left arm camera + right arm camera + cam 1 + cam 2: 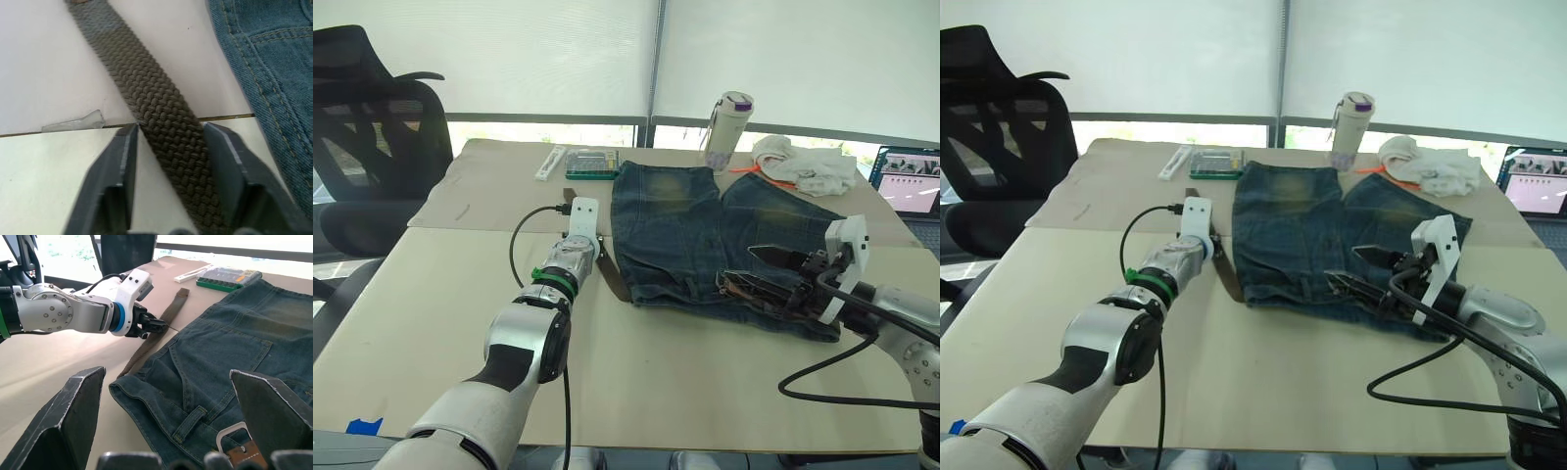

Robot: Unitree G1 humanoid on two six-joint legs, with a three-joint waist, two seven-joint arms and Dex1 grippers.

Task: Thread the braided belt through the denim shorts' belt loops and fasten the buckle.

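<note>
The left gripper (168, 147) straddles the belt (161, 110) beside the shorts (705, 235), fingers apart, likely to feed it; the right gripper (171, 396) gapes over the buckle (234, 434).

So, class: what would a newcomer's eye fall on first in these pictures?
The denim shorts spread flat mid-table. The braided belt lies beside them, the left gripper open astride it. The right gripper hovers open over the waistband, where the buckle sits.
</note>
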